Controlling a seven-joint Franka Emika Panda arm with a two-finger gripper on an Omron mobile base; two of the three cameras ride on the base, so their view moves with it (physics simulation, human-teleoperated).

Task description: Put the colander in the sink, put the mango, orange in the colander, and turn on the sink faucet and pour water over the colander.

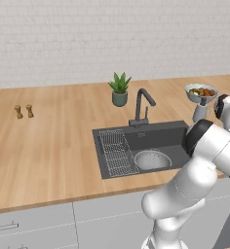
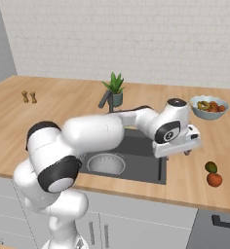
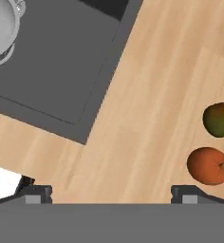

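Kitchen counter (image 2: pixel 195 146): with the colander (image 2: pixel 106 163) already sunk, mango (image 3: pixel 219 119) and orange (image 3: pixel 209 165) are seen at two o'clock of the gripper (image 3: pixel 111 192), fingers spread and empty.

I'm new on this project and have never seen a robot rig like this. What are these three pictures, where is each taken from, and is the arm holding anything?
It is a white robot arm in a simulated kitchen. Two pictures come from cameras behind the arm, left and right; the third looks down from its hand.

The gripper hangs open and empty above the wooden counter, right of the sink.

The silver colander already sits in the sink, below the faucet; no water shows. The mango and orange lie together on the counter.

Also there: a fruit bowl, a potted plant and two small shakers.
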